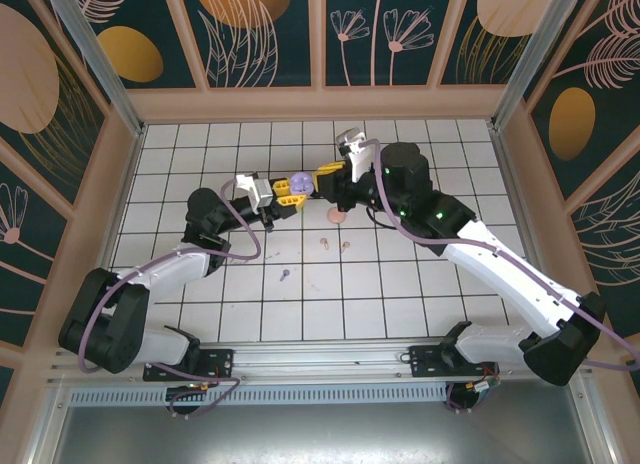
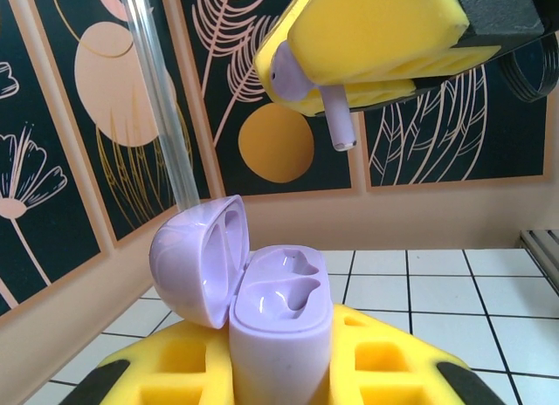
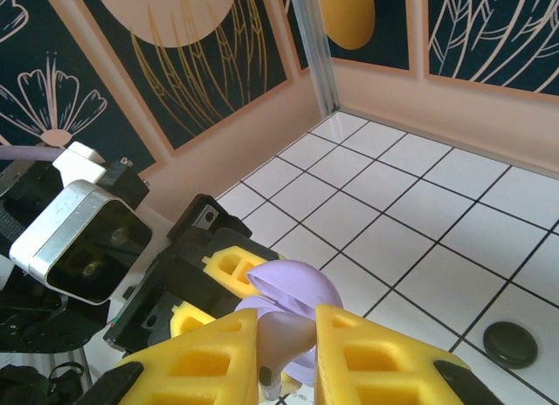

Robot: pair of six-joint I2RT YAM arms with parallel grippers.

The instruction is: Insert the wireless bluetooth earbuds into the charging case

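Both grippers are gripping. My left gripper (image 2: 279, 370) pinches the lilac case (image 2: 279, 318) between its yellow pads (image 2: 166, 370) and holds it upright. The lid (image 2: 194, 264) is swung open to the left, and both sockets are bare.

My right gripper (image 2: 301, 69) hangs just above the left one, its pads pressed together on a lilac earbud (image 2: 330, 108). The head is caught between the pads. The stem points down toward the case without touching it.

From my right wrist, the open lid lies directly under that gripper's fingertips, with the left gripper's fingers just beyond it.

From above, the two grippers meet over the tiles (image 1: 340, 304). Nearer my bases than the grippers, two pink earbuds (image 1: 325, 244) lie close together on the tiles. Nearer still, under my left gripper's side, is a small lilac speck (image 1: 286, 276). It looks like another earbud, though it is too small for me to be sure.
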